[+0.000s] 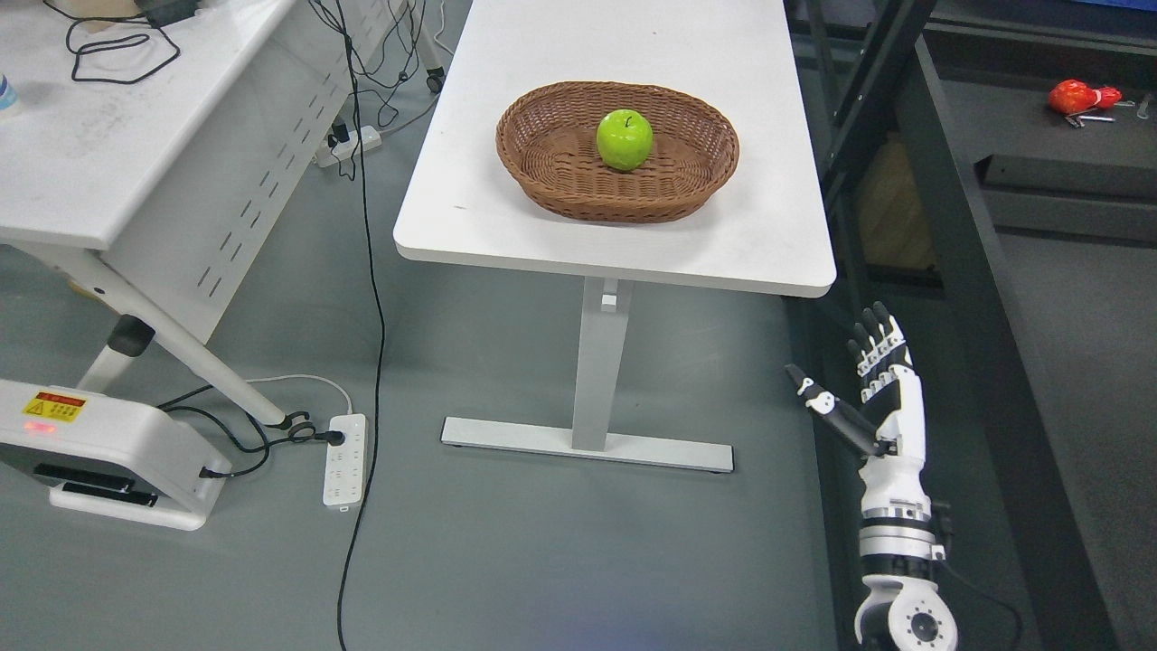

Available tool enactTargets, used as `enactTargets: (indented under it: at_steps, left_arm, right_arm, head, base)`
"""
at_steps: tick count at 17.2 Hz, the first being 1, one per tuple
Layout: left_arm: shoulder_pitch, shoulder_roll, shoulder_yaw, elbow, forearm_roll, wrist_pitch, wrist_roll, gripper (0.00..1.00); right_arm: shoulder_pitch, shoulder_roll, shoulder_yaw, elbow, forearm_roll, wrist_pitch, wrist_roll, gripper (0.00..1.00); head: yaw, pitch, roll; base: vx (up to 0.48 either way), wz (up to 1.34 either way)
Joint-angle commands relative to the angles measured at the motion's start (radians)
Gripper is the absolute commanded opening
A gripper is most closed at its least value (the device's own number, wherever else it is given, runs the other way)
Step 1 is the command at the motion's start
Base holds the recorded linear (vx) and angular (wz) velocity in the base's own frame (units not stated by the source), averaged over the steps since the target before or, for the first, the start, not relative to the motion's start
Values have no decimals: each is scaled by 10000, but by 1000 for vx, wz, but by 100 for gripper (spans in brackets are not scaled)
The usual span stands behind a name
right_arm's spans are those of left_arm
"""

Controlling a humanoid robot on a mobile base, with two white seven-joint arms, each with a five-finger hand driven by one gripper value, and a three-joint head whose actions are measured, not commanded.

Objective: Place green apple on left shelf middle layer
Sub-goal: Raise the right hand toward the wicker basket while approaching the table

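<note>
A green apple (624, 139) sits in the middle of a brown wicker basket (551, 194) on a white table (506, 235). My right hand (859, 380) hangs low at the lower right, below and to the right of the table's front corner, well away from the apple. Its fingers are spread straight with the thumb out to the left, and it holds nothing. A dark shelf frame (958, 271) runs along the right side of the view. The left arm does not show.
A second white table (108, 163) with cables stands at the left. On the grey floor lie a power strip (345, 459) with trailing cords and a white machine base (99, 452). A red object (1076, 96) lies on a dark surface at the upper right.
</note>
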Motion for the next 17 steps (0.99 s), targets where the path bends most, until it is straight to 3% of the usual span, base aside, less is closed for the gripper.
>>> enactTargets:
  at_steps: [1, 10, 11, 12, 14, 15, 17]
  left_arm:
    - [92, 175, 0, 0, 0, -3, 11, 100]
    - [92, 175, 0, 0, 0, -3, 11, 100]
    - [92, 175, 0, 0, 0, -3, 11, 100]
    - [92, 175, 0, 0, 0, -3, -4, 100]
    - [92, 175, 0, 0, 0, -3, 11, 100]
    - [92, 175, 0, 0, 0, -3, 11, 100]
    - [92, 175, 0, 0, 0, -3, -4, 100]
  right_arm:
    - [-15, -167, -19, -349, -1, -8, 6, 100]
    - [46, -167, -96, -319, -433, -284, -71, 100]
    - [1, -266, -96, -319, 405, -284, -147, 100]
    - [-45, -770, -111, -319, 2235, -269, -467, 99]
    - [-214, -1721, -203, -334, 6024, -101, -2284, 97]
    - [-245, -2364, -234, -349, 7197, 234, -3419, 97]
    - [-398, -3318, -462, -349, 7193, 422, -3845, 97]
  head:
    - [0, 0, 0]
    - [0, 0, 0]
    - [0, 0, 0]
    - [0, 0, 0]
    - [0, 0, 0]
    - [0, 0, 0]
    - [0, 0, 0]
  base:
    - [0, 0]
    - [0, 0]
    - [0, 0]
    - [0, 0]
    - [0, 0]
    - [0, 0]
    - [0, 0]
